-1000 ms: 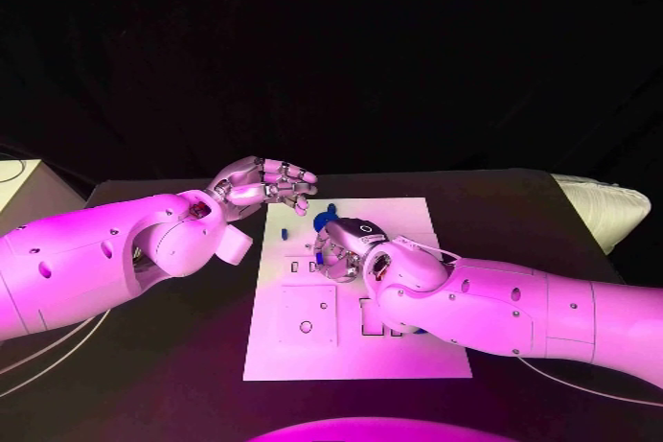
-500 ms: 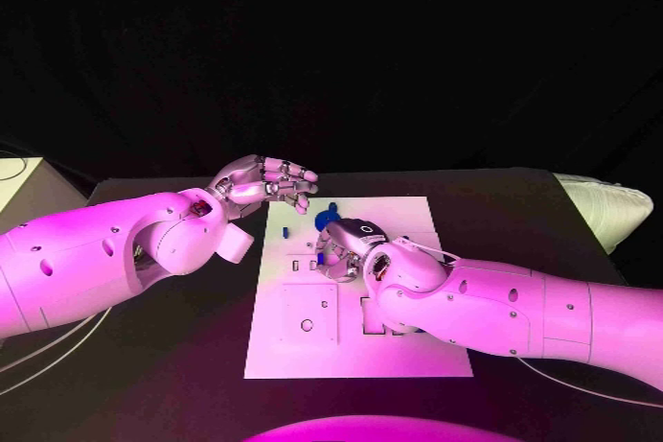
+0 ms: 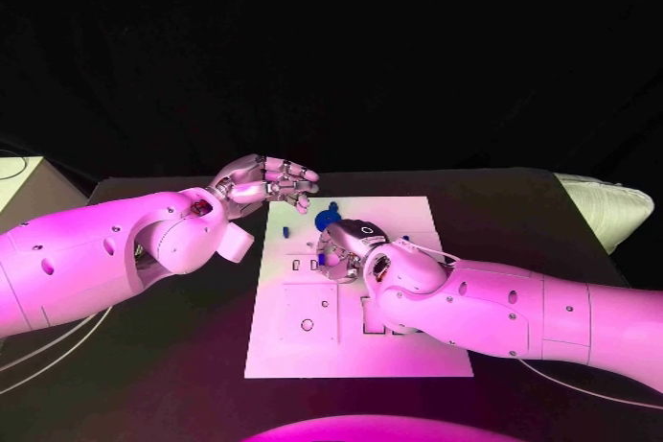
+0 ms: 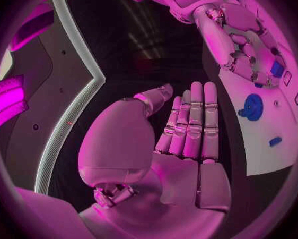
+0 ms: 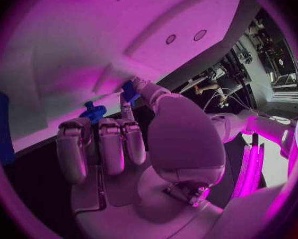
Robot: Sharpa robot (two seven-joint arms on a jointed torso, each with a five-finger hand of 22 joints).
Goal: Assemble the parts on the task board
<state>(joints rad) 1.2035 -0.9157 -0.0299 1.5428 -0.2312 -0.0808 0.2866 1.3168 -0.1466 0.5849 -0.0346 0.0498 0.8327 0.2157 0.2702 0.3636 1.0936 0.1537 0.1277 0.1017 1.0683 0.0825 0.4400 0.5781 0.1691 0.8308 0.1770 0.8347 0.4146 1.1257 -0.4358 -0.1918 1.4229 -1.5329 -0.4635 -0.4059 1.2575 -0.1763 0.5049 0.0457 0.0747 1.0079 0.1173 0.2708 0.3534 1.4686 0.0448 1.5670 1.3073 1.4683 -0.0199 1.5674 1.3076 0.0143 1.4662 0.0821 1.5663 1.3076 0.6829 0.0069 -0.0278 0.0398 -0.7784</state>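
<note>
White and jointed, the robot's left arm reaches in from the left side of the black table, its forearm angled toward the far end. The left hand hovers just beyond the far left corner of the task board, palm empty; in the left wrist view the fingers lie straight and side by side, with the thumb set apart, holding nothing.

The task board, a white plate, lies in the middle of the table with its long side running near to far. Slots and round holes are cut into its near half. On its far part rests a round blue part, with a smaller blue part to the left of it near the board's edge; the left wrist view shows both lying on the white surface.

The right arm comes in from the right, crossing over the near right part of the board. The right hand is bent down over the board's middle, fingers curled. In the right wrist view its thumb and one fingertip pinch a small blue piece just above the board, while another blue part lies on the board beyond the other fingers.
</note>
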